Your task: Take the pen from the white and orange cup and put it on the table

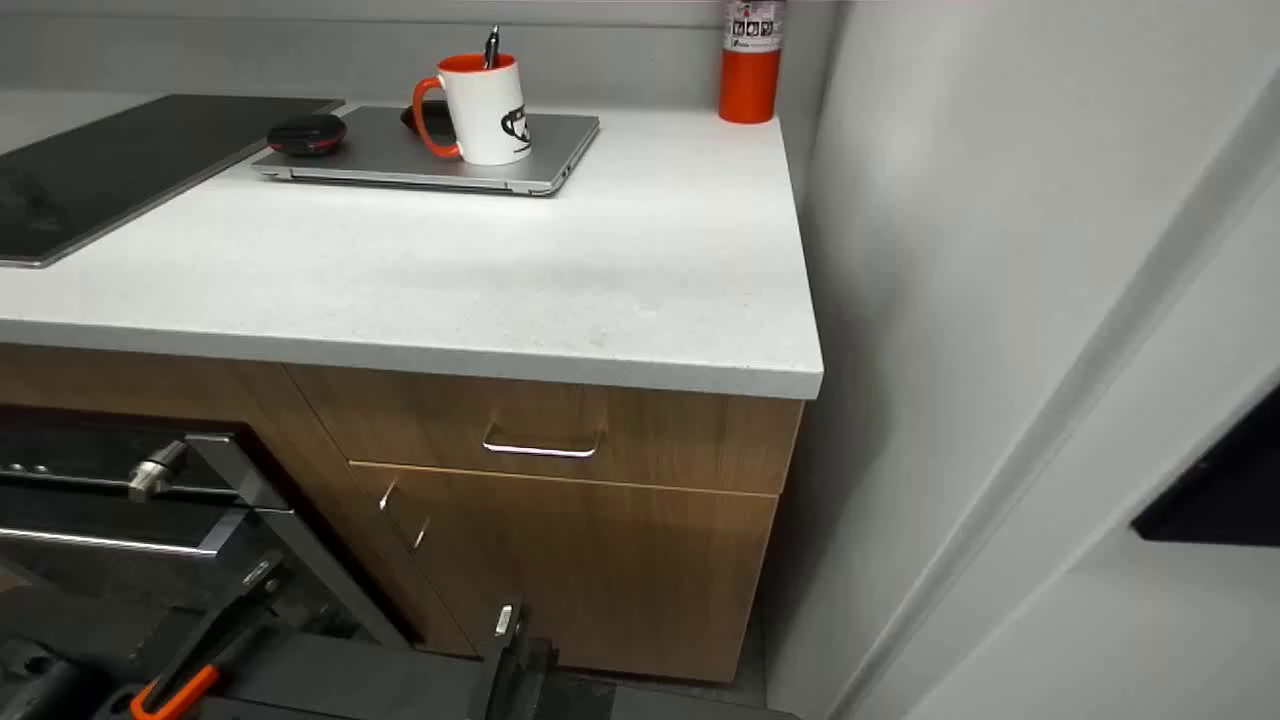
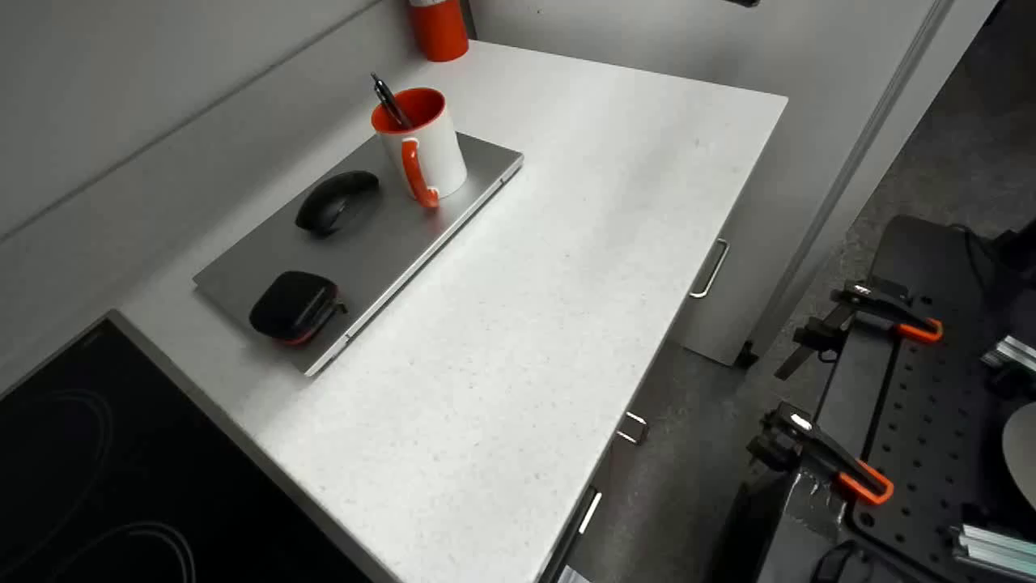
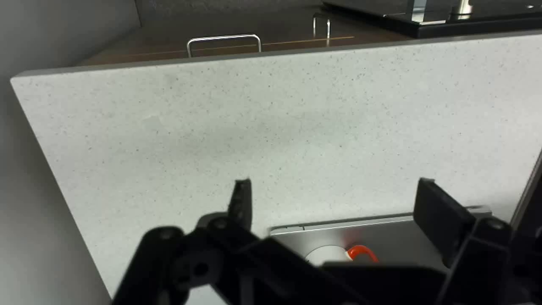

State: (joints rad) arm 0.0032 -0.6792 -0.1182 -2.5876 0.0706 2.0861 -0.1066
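The white and orange cup (image 1: 487, 118) stands upright on a closed grey laptop in both exterior views (image 2: 441, 158). The dark pen (image 1: 491, 47) leans inside it, its upper end above the rim; it also shows in an exterior view (image 2: 390, 99). In the wrist view part of the cup's white side (image 3: 327, 253) and orange handle shows low between the fingers; the pen is hidden there. My gripper (image 3: 334, 181) is open and empty, above the off-white table (image 3: 296, 127). I cannot make out the gripper in the exterior views.
The grey laptop (image 2: 380, 251) carries a black mouse (image 2: 336, 200) and a small black case (image 2: 293, 308) beside the cup. A black cooktop (image 2: 65, 453) borders the table. A red cylinder (image 1: 748, 85) stands in the back corner. A grey wall (image 1: 930, 250) rises past the table's end.
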